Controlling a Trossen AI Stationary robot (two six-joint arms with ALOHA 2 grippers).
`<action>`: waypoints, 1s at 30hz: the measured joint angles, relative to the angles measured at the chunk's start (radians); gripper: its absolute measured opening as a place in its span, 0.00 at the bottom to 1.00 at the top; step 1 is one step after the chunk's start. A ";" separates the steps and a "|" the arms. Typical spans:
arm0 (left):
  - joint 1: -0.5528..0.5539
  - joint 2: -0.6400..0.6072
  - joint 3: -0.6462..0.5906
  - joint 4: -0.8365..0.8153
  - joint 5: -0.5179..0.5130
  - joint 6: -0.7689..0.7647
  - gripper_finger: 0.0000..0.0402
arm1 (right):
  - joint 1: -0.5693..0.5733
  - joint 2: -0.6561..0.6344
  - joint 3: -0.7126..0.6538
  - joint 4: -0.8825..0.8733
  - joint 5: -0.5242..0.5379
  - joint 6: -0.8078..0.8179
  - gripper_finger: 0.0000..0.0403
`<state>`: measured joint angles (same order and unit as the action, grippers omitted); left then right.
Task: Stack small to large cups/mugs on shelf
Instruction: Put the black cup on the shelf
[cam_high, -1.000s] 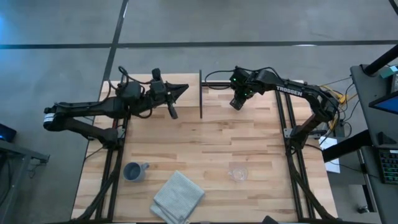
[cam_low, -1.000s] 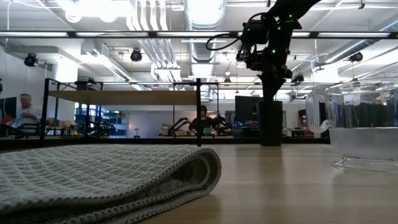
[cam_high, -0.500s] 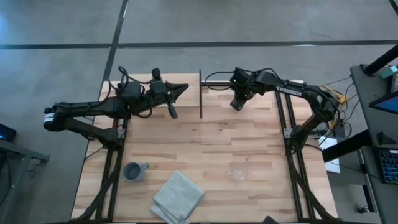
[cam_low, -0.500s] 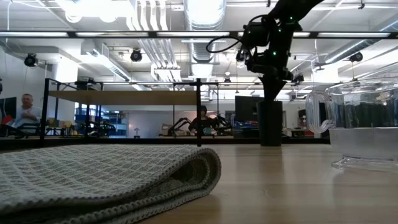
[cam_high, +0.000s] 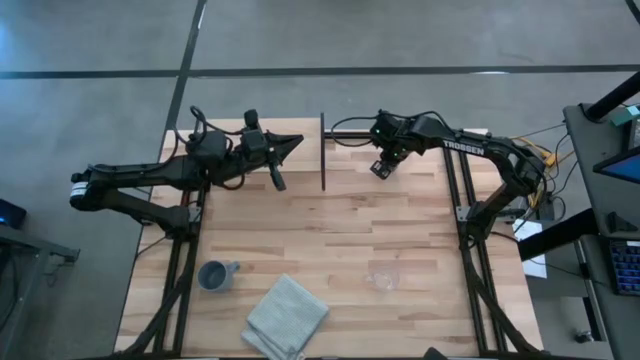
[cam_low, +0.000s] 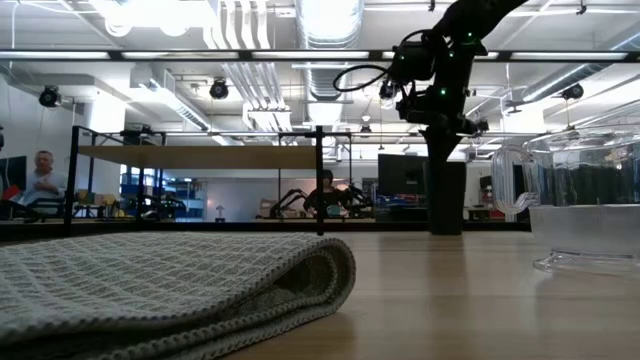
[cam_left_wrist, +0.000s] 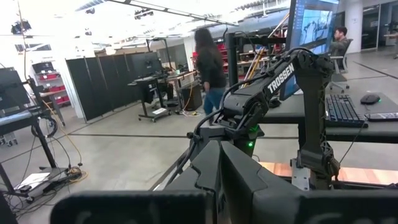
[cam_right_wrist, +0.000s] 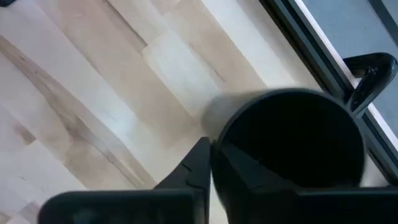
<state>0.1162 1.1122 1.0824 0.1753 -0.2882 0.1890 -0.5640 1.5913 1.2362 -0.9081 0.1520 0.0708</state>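
Gripping the black cup (cam_right_wrist: 292, 140) by its rim, the right claw (cam_high: 383, 160) hangs at the far side of the worktop (cam_high: 330, 250), one finger reaching down inside the cup's dark mouth and the other outside its wall, as the right wrist view shows. In the low view the black cup (cam_low: 446, 195) stands upright directly beneath that claw (cam_low: 440, 120), its base at the worktop surface; whether it rests there or is just lifted cannot be told. Just beside the cup, toward the left arm, rises a thin black upright of the shelf (cam_high: 323, 150), whose pale board (cam_low: 200, 157) spans leftward in the low view. The left claw (cam_high: 275, 170) waits near the shelf's other side with its fingers pressed together. Well apart, along the near edge, lie the blue-grey mug (cam_high: 214, 275), the folded grey cloth (cam_high: 286, 316) and the clear glass cup (cam_high: 381, 279).
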 joint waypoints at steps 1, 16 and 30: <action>0.000 0.000 0.000 0.000 0.000 0.000 0.00 | 0.000 0.000 0.000 0.007 0.002 0.000 0.03; 0.000 0.000 0.000 -0.007 -0.005 -0.001 0.00 | 0.139 -0.006 0.379 -0.153 -0.134 0.004 0.02; 0.000 -0.004 0.000 -0.039 -0.008 -0.048 0.00 | 0.215 0.107 0.871 -0.136 -0.275 -0.103 0.02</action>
<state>0.1162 1.1084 1.0821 0.1360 -0.2958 0.1408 -0.3492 1.6986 2.1067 -1.0438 -0.1231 -0.0326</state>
